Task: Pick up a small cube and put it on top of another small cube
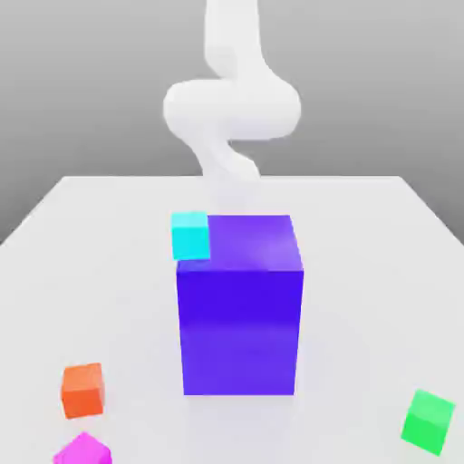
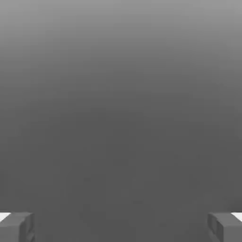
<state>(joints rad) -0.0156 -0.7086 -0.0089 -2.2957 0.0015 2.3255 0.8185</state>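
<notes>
The small magenta cube (image 1: 82, 450) lies at the near edge of the table on the exterior view's left. An orange cube (image 1: 82, 390) sits just behind it. Small cubes also include a cyan one (image 1: 190, 235) on top of the big block at its left edge and a green one (image 1: 428, 421) at the near right. My white arm (image 1: 231, 109) rises at the far side of the table, behind the big block. In the hand view my gripper (image 2: 121, 228) is open, its two grey fingertips (image 2: 16, 227) far apart with nothing between them, facing plain grey background.
A tall blue-violet block (image 1: 240, 308) stands in the middle of the white table (image 1: 381, 272), between my arm and the near cubes. It hides the lower end of the arm in the exterior view.
</notes>
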